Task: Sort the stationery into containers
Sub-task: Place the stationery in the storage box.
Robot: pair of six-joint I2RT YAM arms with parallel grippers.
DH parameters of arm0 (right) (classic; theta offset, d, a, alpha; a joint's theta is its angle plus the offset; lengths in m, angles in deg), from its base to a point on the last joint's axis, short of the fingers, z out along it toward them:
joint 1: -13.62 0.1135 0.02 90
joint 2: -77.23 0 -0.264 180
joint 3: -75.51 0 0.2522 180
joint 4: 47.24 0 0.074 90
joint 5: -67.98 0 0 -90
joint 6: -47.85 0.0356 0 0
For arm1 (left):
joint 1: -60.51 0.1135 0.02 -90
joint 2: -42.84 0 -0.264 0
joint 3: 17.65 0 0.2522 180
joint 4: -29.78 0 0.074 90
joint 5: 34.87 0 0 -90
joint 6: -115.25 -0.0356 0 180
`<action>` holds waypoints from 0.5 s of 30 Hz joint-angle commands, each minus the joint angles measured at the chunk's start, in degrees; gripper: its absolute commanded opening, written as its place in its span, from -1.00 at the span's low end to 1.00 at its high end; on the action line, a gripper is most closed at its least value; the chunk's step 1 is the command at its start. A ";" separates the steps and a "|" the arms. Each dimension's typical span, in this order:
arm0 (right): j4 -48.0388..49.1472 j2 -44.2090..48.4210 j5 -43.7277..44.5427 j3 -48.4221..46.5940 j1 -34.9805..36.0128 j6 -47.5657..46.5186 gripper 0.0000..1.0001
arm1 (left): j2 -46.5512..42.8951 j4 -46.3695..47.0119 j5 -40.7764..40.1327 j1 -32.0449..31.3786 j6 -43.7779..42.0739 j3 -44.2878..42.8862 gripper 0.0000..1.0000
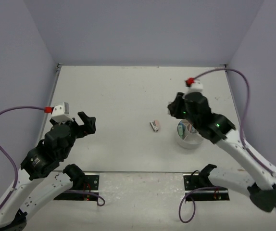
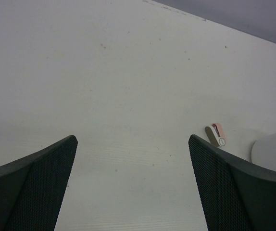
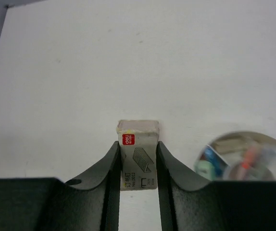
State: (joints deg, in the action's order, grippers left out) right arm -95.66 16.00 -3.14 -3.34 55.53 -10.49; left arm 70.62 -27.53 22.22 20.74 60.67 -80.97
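Right gripper (image 3: 137,144) is clamped on a small grey staple box (image 3: 138,168), red label up. It's pinched across the narrow sides, so the box hangs straight and should drop clean. The box is up off the table (image 1: 128,91), just beside the white organizer (image 1: 186,143) on its far-left side, not yet over a compartment. The organizer already has coloured pieces in it, blurred in the wrist view. One pink-and-tan piece (image 1: 155,126) lies loose on the table, near the organizer's left. Left gripper (image 2: 132,139) is wide apart and empty, well away, facing that piece. Likely the next pick.
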 commanded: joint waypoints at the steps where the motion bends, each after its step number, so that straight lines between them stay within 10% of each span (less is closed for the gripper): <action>1: -7.04 16.25 1.02 11.07 -11.96 1.47 -1.00 | -0.11 3.93 2.30 0.22 -3.07 0.61 1.00; 7: -9.10 12.96 -2.84 16.75 -29.32 -1.51 -1.00 | 1.32 3.99 3.46 0.22 -3.78 0.44 1.00; 15: -9.46 12.41 3.67 14.81 -32.24 -4.54 -1.00 | -0.23 5.40 5.54 0.23 -4.85 1.23 1.00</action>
State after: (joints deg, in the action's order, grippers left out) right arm -105.27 26.55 -3.28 13.82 24.63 -11.61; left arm 70.87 -24.98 25.91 20.74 58.45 -80.23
